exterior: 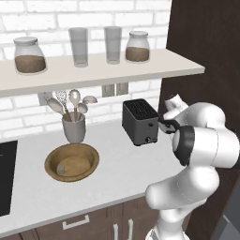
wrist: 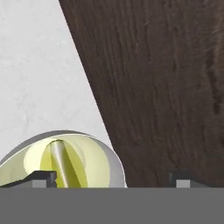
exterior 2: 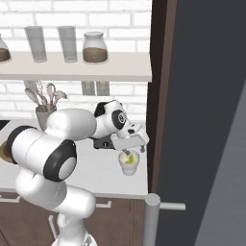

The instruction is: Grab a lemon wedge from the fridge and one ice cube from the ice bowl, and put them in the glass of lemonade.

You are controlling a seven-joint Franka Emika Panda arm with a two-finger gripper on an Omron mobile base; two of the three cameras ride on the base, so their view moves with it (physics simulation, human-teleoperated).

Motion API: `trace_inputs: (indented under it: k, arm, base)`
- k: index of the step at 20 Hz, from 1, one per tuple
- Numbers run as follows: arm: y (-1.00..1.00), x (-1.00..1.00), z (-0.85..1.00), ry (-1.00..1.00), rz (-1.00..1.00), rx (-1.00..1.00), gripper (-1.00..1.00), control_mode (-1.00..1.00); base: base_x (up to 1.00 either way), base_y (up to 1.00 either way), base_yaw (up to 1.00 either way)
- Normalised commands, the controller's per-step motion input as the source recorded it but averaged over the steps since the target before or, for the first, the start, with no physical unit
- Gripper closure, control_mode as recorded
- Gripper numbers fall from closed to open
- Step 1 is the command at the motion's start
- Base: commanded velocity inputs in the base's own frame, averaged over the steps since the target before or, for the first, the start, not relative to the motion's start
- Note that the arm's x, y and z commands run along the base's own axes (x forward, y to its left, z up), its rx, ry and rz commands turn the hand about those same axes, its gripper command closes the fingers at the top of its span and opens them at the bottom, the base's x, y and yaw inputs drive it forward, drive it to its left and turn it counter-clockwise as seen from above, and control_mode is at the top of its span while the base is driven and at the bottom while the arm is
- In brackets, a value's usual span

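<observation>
Figure: the gripper (exterior 2: 129, 146) poised directly above the glass of lemonade (exterior 2: 129, 163), which stands on the counter (exterior: 117, 164) near its front edge, close beside the dark cabinet panel (wrist: 166, 87). In the hand view you can see the two fingertips (wrist: 41, 177) set wide apart with nothing between them; one hangs over the glass, the other over the panel side. A pale yellow-green sliver, which you may take to be the lemon wedge (wrist: 61, 164), lies inside the glass, leaning in the liquid.

The ice bowl (exterior: 71, 162) sits well away from the glass, beyond the black toaster (exterior: 139, 122) and just in front of the grey utensil cup (exterior: 74, 127). A small greyish lump in the bowl is probably an ice cube (exterior: 61, 168).

Judged from this, the wedge step looks done and the ice remains. Risks for you: lifting off at a slant could catch a finger on the rim and tip or slide the glass toward the counter edge; swinging across to the bowl could clip the toaster; and the cube, small and likely slippery, may squirt out of the jaws if you close off-centre.
</observation>
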Motion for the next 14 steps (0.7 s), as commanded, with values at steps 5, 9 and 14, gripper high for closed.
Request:
trace_inputs:
  k: [5,9,14]
  arm:
    - [-0.3,-0.07,-0.02,0.0,-0.04,0.0,-1.0,-1.0]
    - [-0.19,-0.2,0.0,-0.07,-0.02,0.0,-1.0,-1.0]
    - [0.2,-0.05,0.0,-0.24,0.0,-0.02,-1.0,-1.0]
  base:
    - [0.0,0.0,0.0]
    - [0.0,0.0,0.0]
    - [0.0,0.0,0.0]
